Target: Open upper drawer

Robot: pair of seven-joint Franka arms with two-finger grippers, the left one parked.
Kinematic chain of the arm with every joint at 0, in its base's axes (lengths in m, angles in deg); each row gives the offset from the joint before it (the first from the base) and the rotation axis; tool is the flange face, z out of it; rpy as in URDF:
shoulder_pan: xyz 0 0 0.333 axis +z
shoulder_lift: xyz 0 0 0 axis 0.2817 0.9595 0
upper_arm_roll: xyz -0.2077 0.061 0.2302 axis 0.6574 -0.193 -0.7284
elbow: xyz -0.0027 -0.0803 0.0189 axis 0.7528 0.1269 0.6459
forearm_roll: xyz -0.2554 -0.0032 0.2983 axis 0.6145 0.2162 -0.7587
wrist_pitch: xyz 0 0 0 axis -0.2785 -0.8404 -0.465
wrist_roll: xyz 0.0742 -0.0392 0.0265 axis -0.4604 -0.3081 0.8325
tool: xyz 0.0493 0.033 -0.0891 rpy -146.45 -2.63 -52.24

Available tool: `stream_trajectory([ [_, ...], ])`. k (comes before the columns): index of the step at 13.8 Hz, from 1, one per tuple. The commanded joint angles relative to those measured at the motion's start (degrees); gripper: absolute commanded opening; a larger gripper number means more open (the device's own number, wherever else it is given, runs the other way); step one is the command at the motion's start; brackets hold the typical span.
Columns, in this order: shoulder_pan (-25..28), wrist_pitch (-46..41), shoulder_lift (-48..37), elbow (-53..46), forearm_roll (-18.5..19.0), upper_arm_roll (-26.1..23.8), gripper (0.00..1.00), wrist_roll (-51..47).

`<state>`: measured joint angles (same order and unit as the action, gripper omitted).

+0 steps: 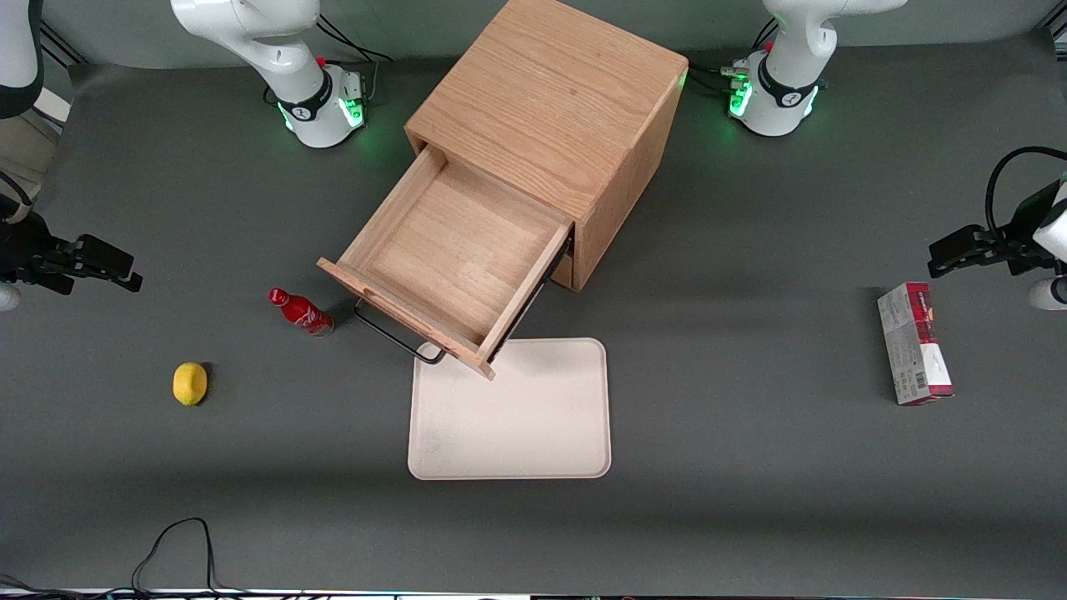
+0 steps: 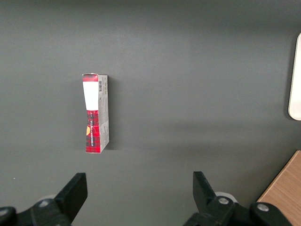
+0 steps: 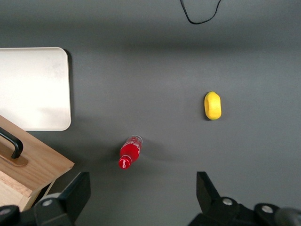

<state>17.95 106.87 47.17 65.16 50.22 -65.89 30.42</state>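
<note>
The oak cabinet stands at the middle of the table. Its upper drawer is pulled far out and its inside is bare wood. The dark bar handle runs along the drawer's front, above the tray's edge. The lower drawer is hidden under the open one. My right gripper is open and empty, above the table at the working arm's end, well apart from the drawer. In the right wrist view the gripper hovers over bare mat, with a corner of the drawer front and its handle showing.
A red bottle lies beside the drawer front, between it and my gripper. A yellow lemon lies nearer the camera. A cream tray lies in front of the drawer. A red-and-white box lies toward the parked arm's end.
</note>
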Motion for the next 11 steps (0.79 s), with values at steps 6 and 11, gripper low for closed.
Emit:
stream_trajectory([
  [6,-0.5,-1.6,1.4,-2.9,1.9,-0.9,1.00,-1.6],
  [11,-1.3,-2.3,1.5,-2.7,2.0,-2.1,1.00,-1.6],
])
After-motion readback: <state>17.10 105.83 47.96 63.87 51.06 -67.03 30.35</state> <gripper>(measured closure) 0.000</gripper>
